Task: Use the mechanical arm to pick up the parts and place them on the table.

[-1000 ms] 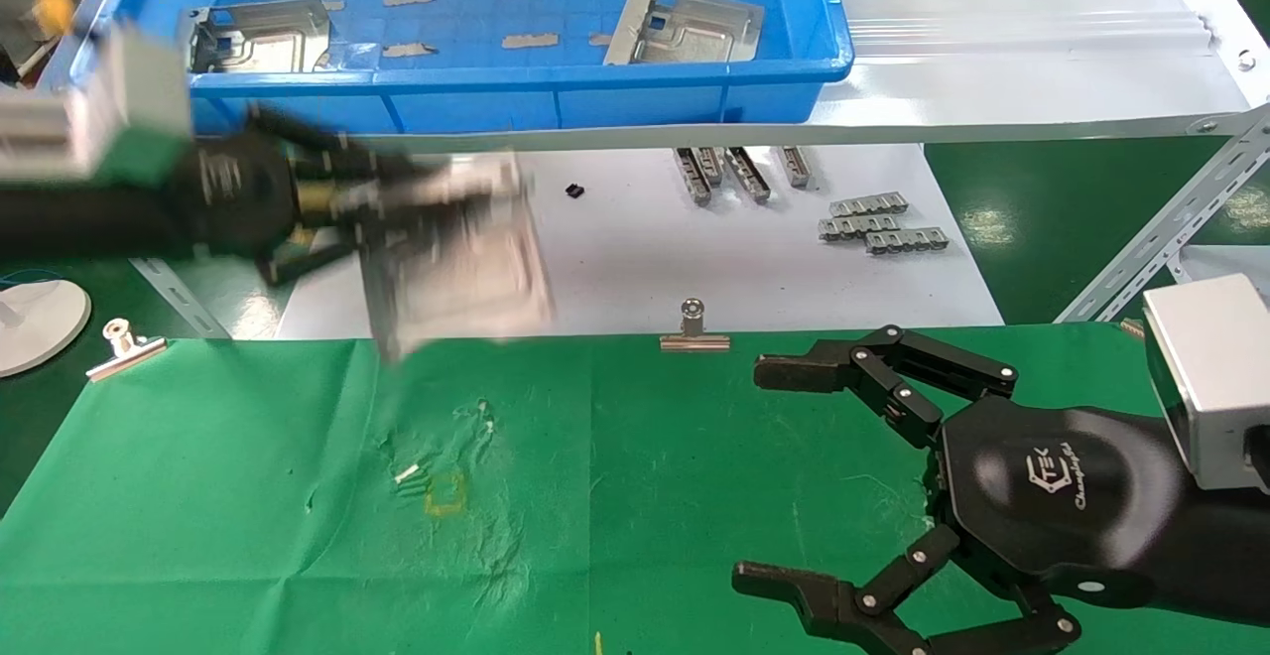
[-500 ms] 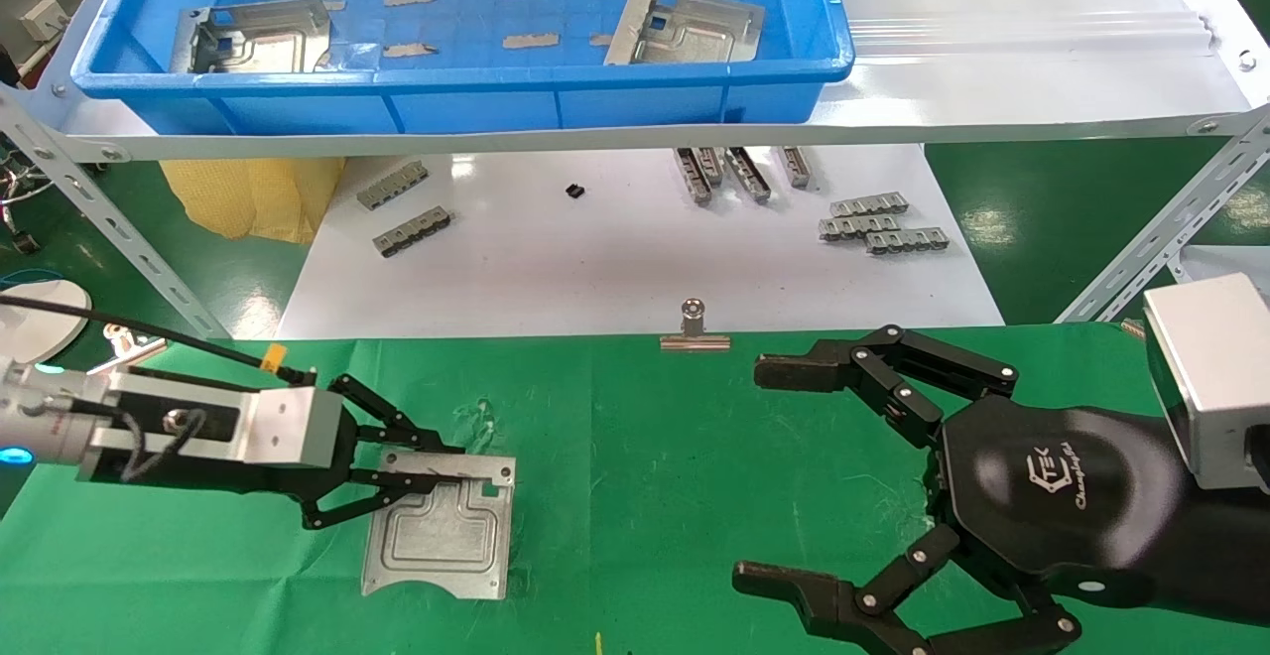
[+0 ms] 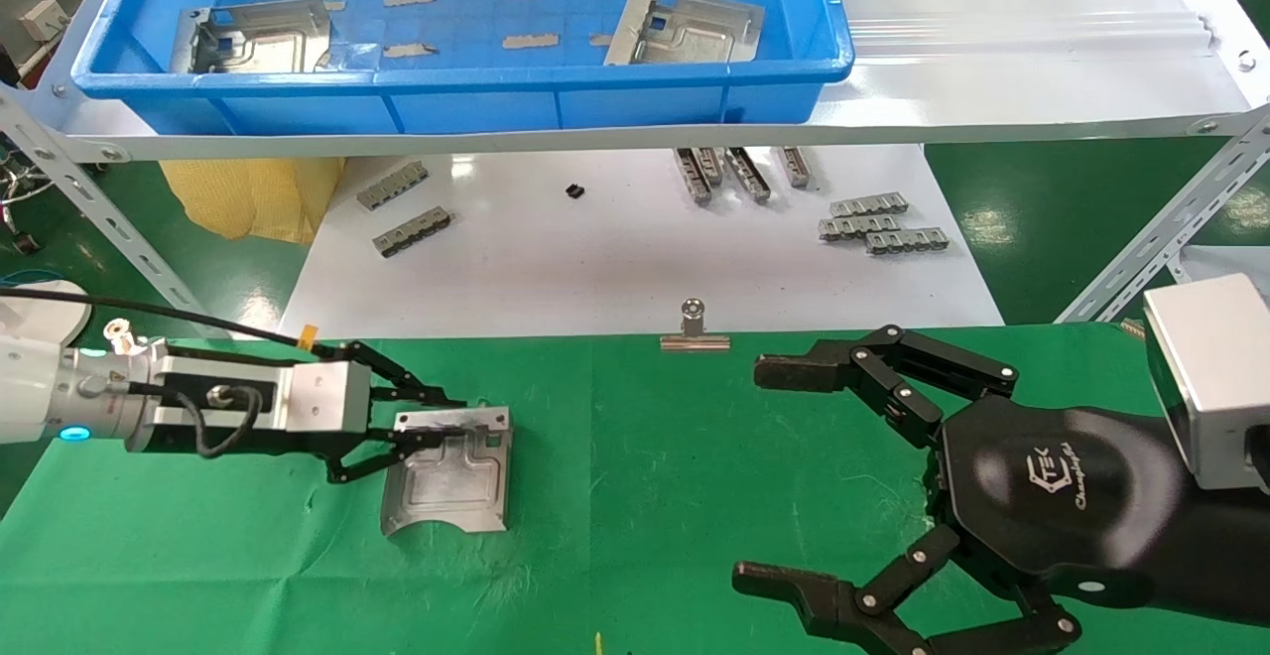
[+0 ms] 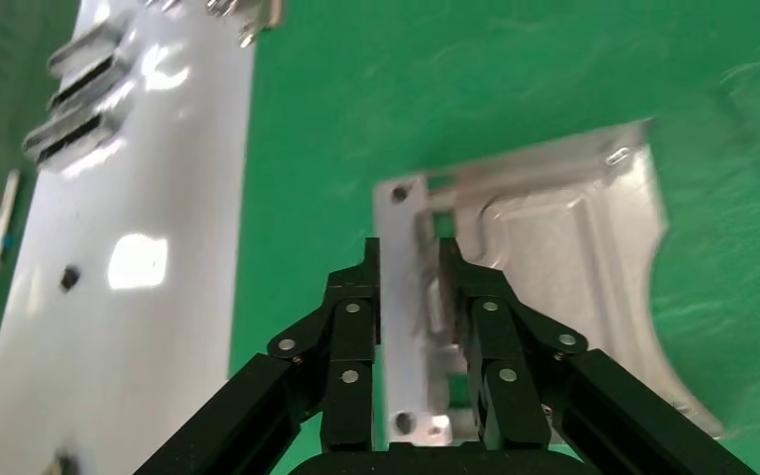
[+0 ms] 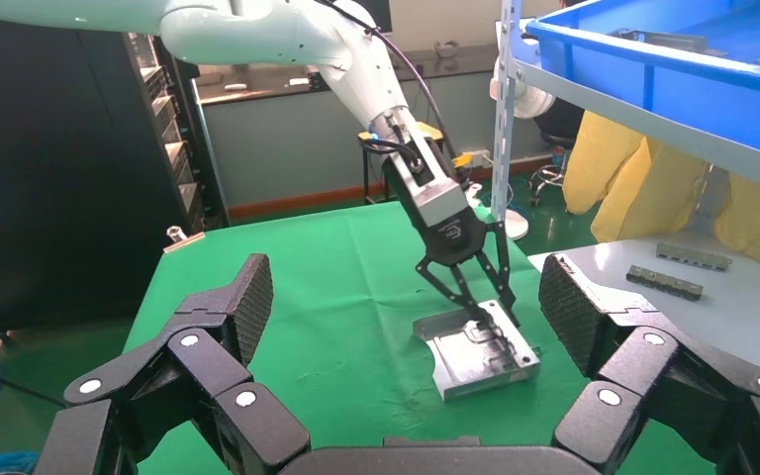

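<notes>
My left gripper (image 3: pixel 429 421) is shut on the folded edge of a silver sheet-metal part (image 3: pixel 451 476) that lies on the green cloth table (image 3: pixel 645 506) left of centre. The left wrist view shows the jaws (image 4: pixel 408 255) either side of that edge of the part (image 4: pixel 554 257). The right wrist view shows the left gripper (image 5: pixel 495 315) standing over the part (image 5: pixel 480 354). Two more parts (image 3: pixel 260 35) (image 3: pixel 685 25) lie in the blue bin (image 3: pixel 466 79) on the shelf. My right gripper (image 3: pixel 764 476) is open and empty over the table's right side.
Grey toothed strips (image 3: pixel 883 223) (image 3: pixel 407 223) lie on the white board (image 3: pixel 615 258) behind the table. Silver binder clips (image 3: pixel 695 327) (image 3: pixel 124 342) sit at the table's far edge. White metal shelf legs (image 3: pixel 1151 248) slant down on both sides.
My left gripper came down from the bin's front to the green cloth with the part, then shifted it slightly farther from me. The right arm has not moved.
</notes>
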Tool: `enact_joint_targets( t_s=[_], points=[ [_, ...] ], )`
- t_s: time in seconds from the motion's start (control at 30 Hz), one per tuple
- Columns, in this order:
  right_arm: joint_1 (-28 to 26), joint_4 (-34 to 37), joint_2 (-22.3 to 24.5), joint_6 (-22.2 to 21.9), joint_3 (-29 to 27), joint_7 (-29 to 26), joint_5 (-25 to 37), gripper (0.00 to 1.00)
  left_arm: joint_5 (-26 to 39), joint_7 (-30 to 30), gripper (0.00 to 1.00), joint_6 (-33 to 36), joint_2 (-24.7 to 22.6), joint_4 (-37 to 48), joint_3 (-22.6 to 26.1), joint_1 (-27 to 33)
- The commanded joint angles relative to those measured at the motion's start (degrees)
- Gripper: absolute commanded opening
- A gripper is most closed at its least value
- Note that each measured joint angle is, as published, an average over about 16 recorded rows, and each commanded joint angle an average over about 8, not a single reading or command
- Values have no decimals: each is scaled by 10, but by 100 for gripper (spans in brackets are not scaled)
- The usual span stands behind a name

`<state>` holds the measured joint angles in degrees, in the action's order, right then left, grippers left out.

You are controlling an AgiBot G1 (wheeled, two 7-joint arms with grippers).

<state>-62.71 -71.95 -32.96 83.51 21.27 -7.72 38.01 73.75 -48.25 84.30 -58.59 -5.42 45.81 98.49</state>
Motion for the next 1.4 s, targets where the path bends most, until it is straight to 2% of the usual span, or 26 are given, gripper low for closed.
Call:
enact_joint_targets(
  t_s=[0.03,0.2,0.5,0.83,1.0,1.4],
  points=[
    [0,0,0,0,0,0,0,100,2,-12,100,4,-3,5,1,2],
    [0,0,0,0,0,0,0,100,-11,-7,100,35,3,26,-7,4],
    [0,0,0,0,0,0,0,100,-57,59,100,72,12,68,-38,-23],
    [0,0,0,0,0,0,0,100,-61,60,100,73,13,65,-40,-26],
    [0,0,0,0,0,0,0,100,-70,80,100,70,22,35,-50,-39],
    [0,0,0,0,0,0,0,100,-121,184,100,59,66,-111,-100,-106]
  ],
)
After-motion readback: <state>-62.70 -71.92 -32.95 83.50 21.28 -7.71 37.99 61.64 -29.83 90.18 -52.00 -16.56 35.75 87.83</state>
